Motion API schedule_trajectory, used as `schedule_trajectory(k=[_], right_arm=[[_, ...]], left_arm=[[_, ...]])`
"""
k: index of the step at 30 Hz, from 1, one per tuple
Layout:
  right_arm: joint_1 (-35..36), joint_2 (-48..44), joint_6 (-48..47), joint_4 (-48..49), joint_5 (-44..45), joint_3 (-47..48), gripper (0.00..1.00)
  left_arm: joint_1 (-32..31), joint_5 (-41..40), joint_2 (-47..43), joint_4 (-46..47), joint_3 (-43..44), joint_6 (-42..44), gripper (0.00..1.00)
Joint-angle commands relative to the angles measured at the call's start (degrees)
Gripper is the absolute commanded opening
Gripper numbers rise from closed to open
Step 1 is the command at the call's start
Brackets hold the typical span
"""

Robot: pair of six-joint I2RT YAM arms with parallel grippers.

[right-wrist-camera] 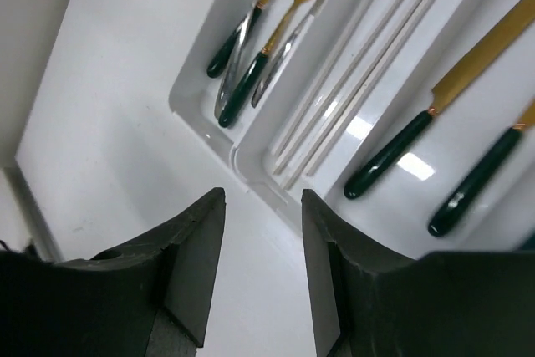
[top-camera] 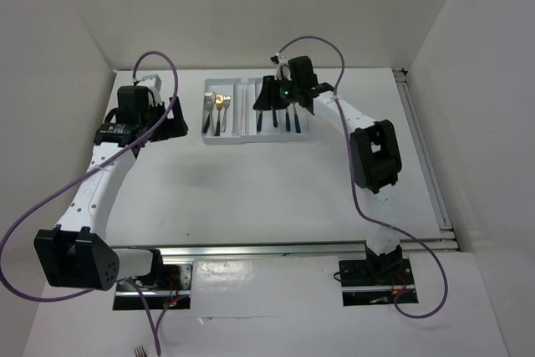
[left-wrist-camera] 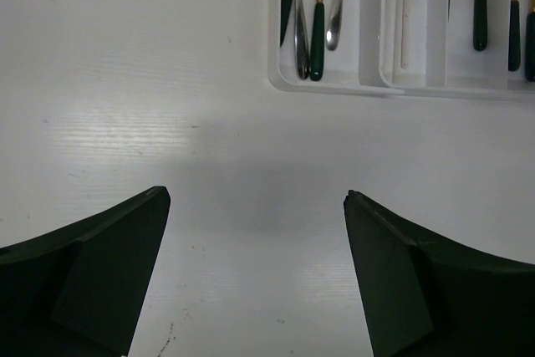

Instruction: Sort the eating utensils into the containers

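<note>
I am hovering my right gripper (right-wrist-camera: 263, 265), narrowly parted and empty, over the edge of the tray (top-camera: 251, 140) at upper centre, where the utensils (top-camera: 219, 113) are lying; the left gripper (left-wrist-camera: 257, 273) is gaping wide. Light, stiff, slippery, I judge: I'd pinch them mid-handle.

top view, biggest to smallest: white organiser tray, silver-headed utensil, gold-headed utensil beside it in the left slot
1. flat white plastic organiser tray
2. tie: silver-headed silver-handled utensil and gold-headed dark-handled utensil look alike in length; too small here to rank
</note>
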Motion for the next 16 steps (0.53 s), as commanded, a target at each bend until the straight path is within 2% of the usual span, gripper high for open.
schedule_trajectory(k=[1,3,9,13,16], right_arm=[[-0.8,-14.3,-13.7,1.2,6.8,-5.0,0.49],[-2.7,-19.7,-15.8,-0.1,9.3,-12.2,0.52],[-9.7,-29.6,-18.1,-2.9,13.1,-28.8,0.58],[-13.4,-35.5,-18.6,-2.9,14.2,-36.5,0.59],[-14.7,-37.3,-20.4,-3.5,14.2,-40.4,0.64]], left_arm=[[0.2,7.0,-0.1,3.6,-1.8,0.5,1.00],[0.2,6.5,3.0,3.6,-1.8,-0.9,1.00],[0.2,4.9,8.1,5.2,-3.4,2.4,1.00],[-1.0,4.9,9.3,6.3,-5.3,4.4,1.00],[-1.5,6.5,9.8,6.9,-6.7,5.5,1.00]])
